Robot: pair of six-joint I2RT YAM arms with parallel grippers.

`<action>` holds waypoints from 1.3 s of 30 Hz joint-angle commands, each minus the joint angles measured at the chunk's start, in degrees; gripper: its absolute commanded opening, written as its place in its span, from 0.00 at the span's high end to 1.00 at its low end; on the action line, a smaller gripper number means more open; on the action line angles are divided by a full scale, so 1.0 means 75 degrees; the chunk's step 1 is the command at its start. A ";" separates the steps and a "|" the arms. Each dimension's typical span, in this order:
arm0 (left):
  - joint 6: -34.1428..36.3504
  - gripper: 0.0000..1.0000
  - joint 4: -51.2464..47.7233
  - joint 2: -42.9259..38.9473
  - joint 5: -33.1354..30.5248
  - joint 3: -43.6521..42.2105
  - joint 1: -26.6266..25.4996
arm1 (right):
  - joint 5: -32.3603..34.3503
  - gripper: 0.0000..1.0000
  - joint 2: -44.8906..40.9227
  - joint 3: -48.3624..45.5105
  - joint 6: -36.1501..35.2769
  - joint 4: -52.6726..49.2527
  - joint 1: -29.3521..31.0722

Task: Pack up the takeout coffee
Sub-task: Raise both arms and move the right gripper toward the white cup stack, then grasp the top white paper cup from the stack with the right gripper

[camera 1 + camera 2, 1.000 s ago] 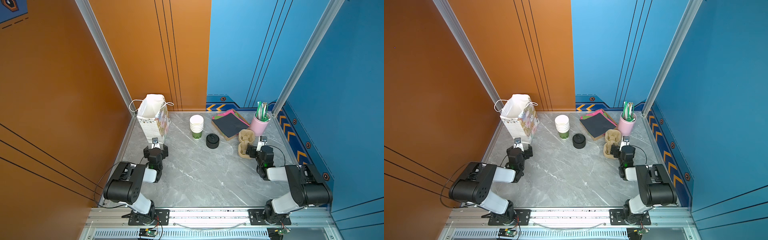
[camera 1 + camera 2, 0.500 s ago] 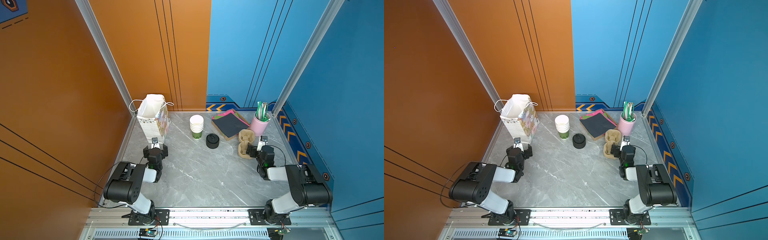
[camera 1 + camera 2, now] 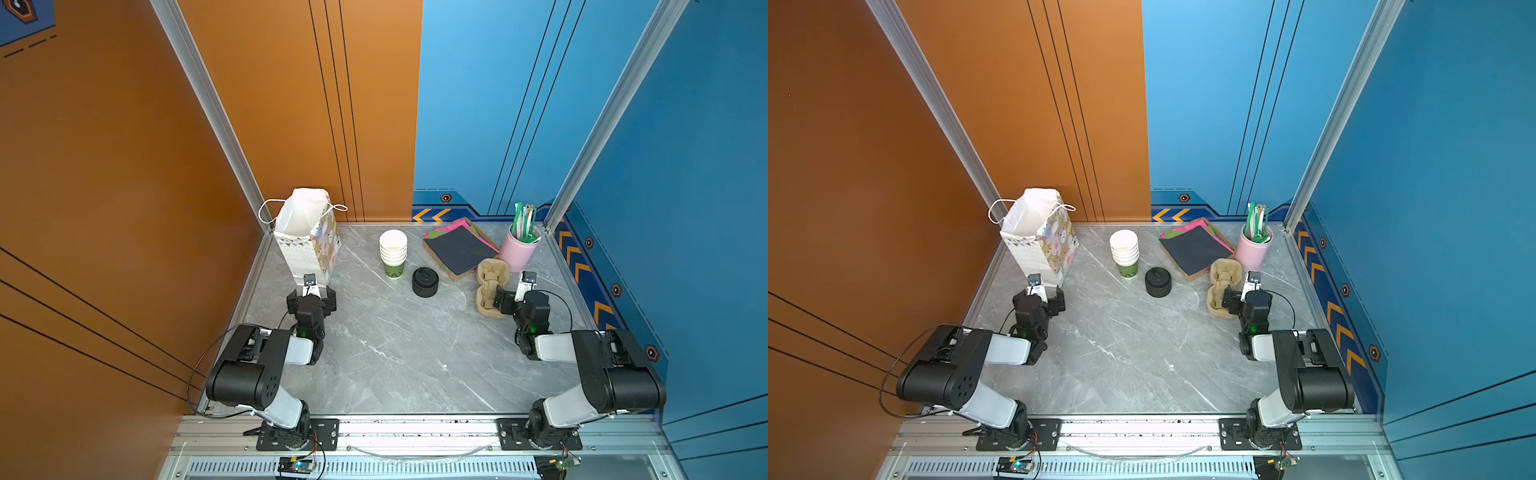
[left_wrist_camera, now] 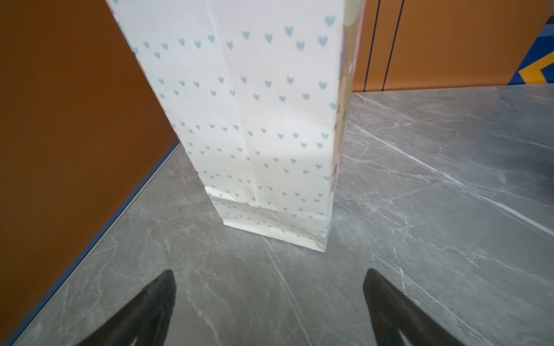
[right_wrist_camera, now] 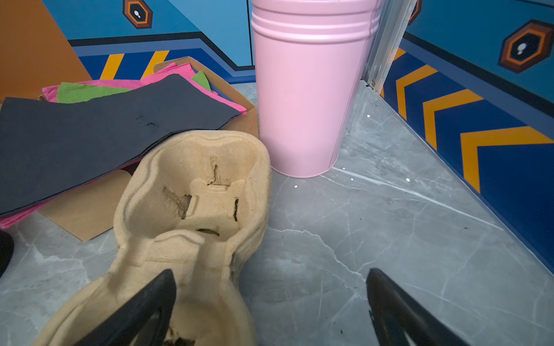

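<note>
Noted no movement since a second ago. Found left gripper (image 4: 269, 275) spread wide and empty, facing bag (image 4: 254, 119); right gripper (image 5: 271, 274) likewise wide and empty, at carrier (image 5: 192, 191). Cannot tell where lidded coffee stands; seen in no view.

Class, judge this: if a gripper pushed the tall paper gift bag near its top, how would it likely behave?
The gift bag stands tall on a narrow base, so it would probably tip. Its thin, creased paper walls look light and would likely buckle.
</note>
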 commanded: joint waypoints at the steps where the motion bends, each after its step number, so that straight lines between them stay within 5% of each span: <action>1: 0.0441 0.02 0.0588 -0.0358 -0.0645 -0.0307 -0.0295 | 0.0131 0.00 -0.1013 0.0348 -0.0131 -0.1136 0.0093; 8: 0.1786 0.02 -0.0100 -0.1413 -0.2721 -0.0116 -0.2108 | 0.0301 0.00 -0.3357 0.1677 -0.0177 -0.4646 0.0653; 13: 0.1587 0.02 -0.3166 -0.2901 -0.2867 0.0696 -0.3284 | -0.0180 0.00 -0.3900 0.3362 0.0270 -0.6665 0.1233; 17: -0.0122 0.02 -0.6530 -0.4426 -0.1166 0.1697 -0.3200 | 0.0038 0.00 -0.3278 0.4923 0.0418 -0.8085 0.2213; 23: -0.0647 0.02 -0.8572 -0.5334 0.1020 0.2422 -0.2848 | 0.0221 0.02 -0.1295 0.7406 0.0859 -0.9580 0.3531; 31: -0.1215 0.02 -0.8707 -0.5596 0.2783 0.2322 -0.2472 | 0.0071 0.28 0.1613 1.0937 0.1648 -1.1556 0.4308; 39: -0.1476 0.02 -0.8720 -0.5348 0.3101 0.2399 -0.2295 | -0.0315 0.46 0.3980 1.3722 0.2209 -1.2326 0.4397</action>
